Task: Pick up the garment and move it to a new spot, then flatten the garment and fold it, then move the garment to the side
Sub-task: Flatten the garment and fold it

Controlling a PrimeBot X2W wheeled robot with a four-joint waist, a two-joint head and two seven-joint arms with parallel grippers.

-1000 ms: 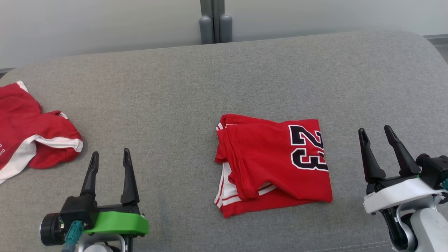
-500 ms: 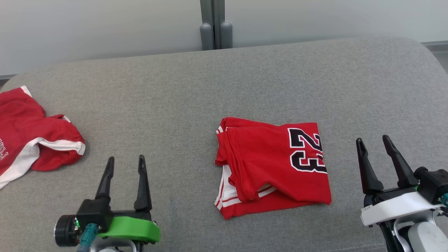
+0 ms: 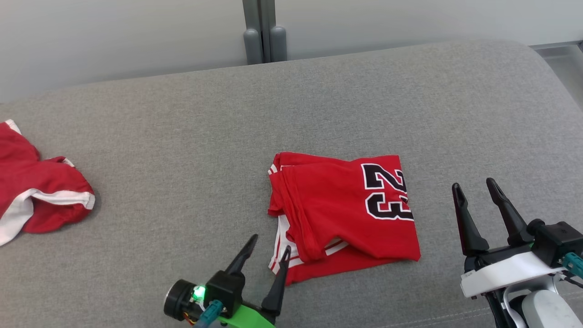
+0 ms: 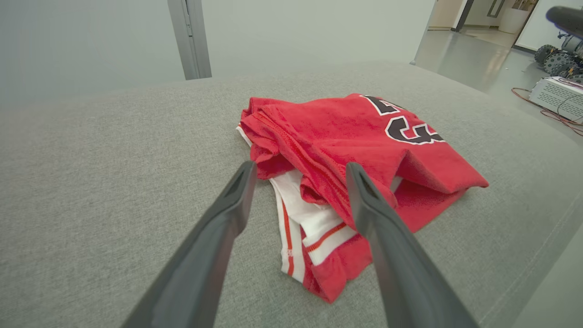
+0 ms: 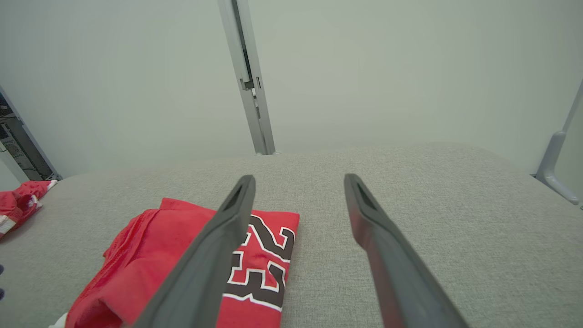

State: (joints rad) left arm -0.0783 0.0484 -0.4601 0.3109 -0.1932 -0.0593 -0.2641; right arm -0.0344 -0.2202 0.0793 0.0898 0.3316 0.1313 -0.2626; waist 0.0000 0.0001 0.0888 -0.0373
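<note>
Head view: folded red jersey [image 3: 341,214] lies mid tabletop [image 3: 182,136]. L claw [image 3: 270,243], fingers apart, is at its near-left corner. R claw [image 3: 473,184], also apart, is right of it, not touching. Second red garment [image 3: 36,200] at far left.
L wrist view: fingers either side of jersey's striped edge.
R wrist view: jersey low left.

I see a grey fabric-covered worktop [image 3: 182,136] with rounded far corners. A folded red jersey [image 3: 337,209], its black 23 facing up, lies flat just right of the middle. Well apart, at the left edge, a crumpled red-and-white garment [image 3: 41,200] lies on the same cloth.
</note>
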